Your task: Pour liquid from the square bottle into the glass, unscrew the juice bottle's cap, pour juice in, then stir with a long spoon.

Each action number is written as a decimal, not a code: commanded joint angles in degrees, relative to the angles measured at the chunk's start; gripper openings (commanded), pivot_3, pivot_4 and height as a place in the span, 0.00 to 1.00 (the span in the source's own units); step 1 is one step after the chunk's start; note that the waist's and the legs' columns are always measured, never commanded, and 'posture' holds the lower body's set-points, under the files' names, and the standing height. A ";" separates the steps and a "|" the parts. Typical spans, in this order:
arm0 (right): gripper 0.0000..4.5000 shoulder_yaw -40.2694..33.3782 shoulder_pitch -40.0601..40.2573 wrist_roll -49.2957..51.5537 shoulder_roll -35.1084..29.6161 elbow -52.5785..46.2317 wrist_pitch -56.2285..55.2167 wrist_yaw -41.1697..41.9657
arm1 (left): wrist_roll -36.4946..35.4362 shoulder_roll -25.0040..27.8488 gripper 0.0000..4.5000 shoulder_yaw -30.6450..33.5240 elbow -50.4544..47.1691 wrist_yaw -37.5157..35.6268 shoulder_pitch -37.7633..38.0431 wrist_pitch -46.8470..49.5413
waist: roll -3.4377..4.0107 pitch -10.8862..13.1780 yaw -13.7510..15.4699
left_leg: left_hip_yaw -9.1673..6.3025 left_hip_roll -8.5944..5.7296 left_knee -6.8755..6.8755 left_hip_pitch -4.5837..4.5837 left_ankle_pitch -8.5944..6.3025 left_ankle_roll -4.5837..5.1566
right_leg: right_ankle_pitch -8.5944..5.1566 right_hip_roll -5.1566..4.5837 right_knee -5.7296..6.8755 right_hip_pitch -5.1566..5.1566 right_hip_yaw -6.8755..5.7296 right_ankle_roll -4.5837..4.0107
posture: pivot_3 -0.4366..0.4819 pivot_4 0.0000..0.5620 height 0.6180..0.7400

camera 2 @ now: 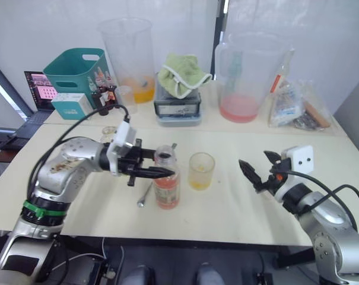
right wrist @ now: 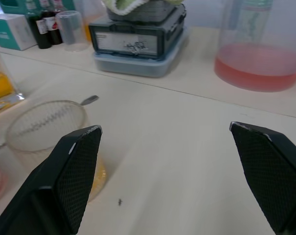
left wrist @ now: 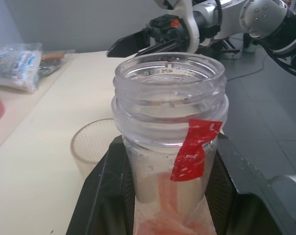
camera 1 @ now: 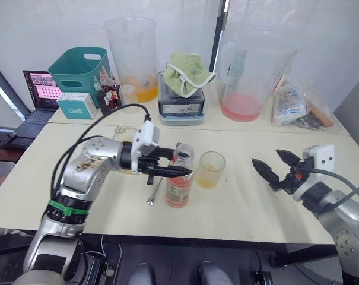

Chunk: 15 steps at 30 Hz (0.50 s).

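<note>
My left gripper (camera 1: 184,165) is shut on the neck of the juice bottle (camera 1: 179,189), which it is carrying upright with pinkish drink low inside. Its mouth (left wrist: 170,73) is open, and a red strip hangs from the neck. The juice bottle's cap is out of view. Just right of it stands the glass (camera 1: 210,170), holding a little yellow liquid. The square bottle (right wrist: 1,85) is mostly hidden behind my left arm. The long spoon (camera 1: 153,193) lies on the table left of the juice bottle. My right gripper (camera 1: 273,166) hovers open and empty, right of the glass.
Along the back stand two huge clear pitchers (camera 1: 133,56) (camera 1: 250,74), a grey box (camera 1: 180,101) under a green cloth, a teal basket (camera 1: 79,70), dark dropper bottles (camera 1: 108,95), a small cup (camera 1: 129,98) and plastic bags (camera 1: 298,104). A laptop (camera 1: 40,95) sits far left.
</note>
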 commanded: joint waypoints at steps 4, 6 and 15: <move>0.99 -1.03 0.19 10.24 -1.99 -9.09 5.41 -1.98 | 0.88 2.82 0.33 4.85 2.51 1.35 -3.00 -1.60 | -0.02 0.01 0.15 | 0.00 0.00 0.00 -0.06 0.00 0.00 | 0.05 0.00 0.01 -0.08 0.00 -0.09 | 0.48 0.27 1.00; 0.99 -0.82 0.73 12.44 -2.51 -10.05 5.73 -1.70 | 2.98 2.77 0.33 4.56 6.15 1.55 -4.92 -4.21 | -0.06 0.04 0.33 | -0.01 -0.02 0.01 -0.06 0.00 0.00 | 0.04 0.00 0.01 -0.07 0.00 -0.08 | 0.48 0.27 1.00; 0.99 0.67 1.59 18.49 -5.41 -12.25 5.23 -0.82 | 13.72 -3.93 0.33 1.57 23.78 4.50 -15.07 -20.74 | -0.14 0.08 1.16 | -0.01 -0.04 0.05 -0.30 0.01 -0.02 | 0.11 0.00 0.00 -0.26 0.00 -0.20 | 0.48 0.27 1.00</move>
